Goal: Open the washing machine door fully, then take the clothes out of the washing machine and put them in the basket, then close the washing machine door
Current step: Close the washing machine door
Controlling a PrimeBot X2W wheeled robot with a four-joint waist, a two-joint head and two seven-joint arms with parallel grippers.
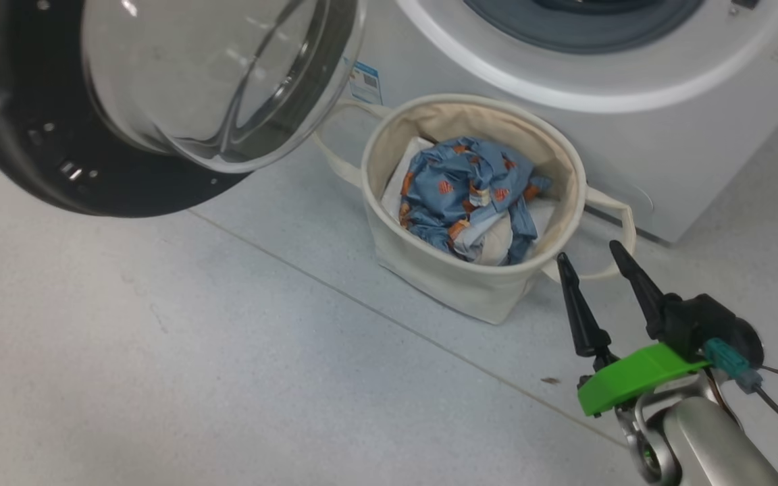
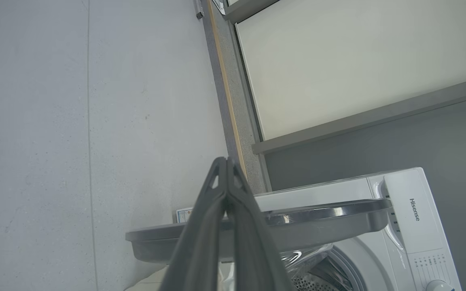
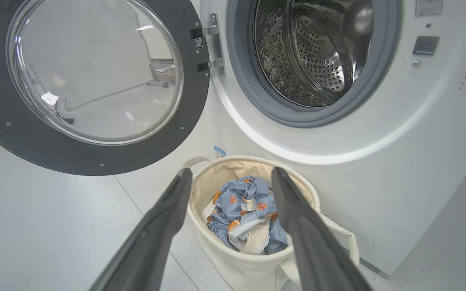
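Note:
The washing machine door [image 1: 38, 135] [image 3: 91, 85] [image 2: 257, 234] stands swung wide open to the left of the white washing machine [image 1: 632, 81] [image 3: 399, 141] [image 2: 403, 210]. Its steel drum [image 3: 310, 52] looks bare inside. The clothes [image 1: 470, 196] [image 3: 245, 210], blue with orange bears, lie bunched in the cream basket [image 1: 470, 283] [image 3: 237, 262] on the floor before the machine. My right gripper [image 1: 588, 256] [image 3: 229, 173] is open, fingers apart and holding nothing, just right of the basket and pointing at it. My left gripper [image 2: 225, 161] is shut with nothing between its fingers, raised beside the door's edge.
Pale grey floor [image 1: 227, 371] spreads to the left and front of the basket. A wall with a grey ledge [image 2: 358, 117] stands behind the machine. The basket's loop handle [image 1: 615, 223] hangs close to my right fingertips.

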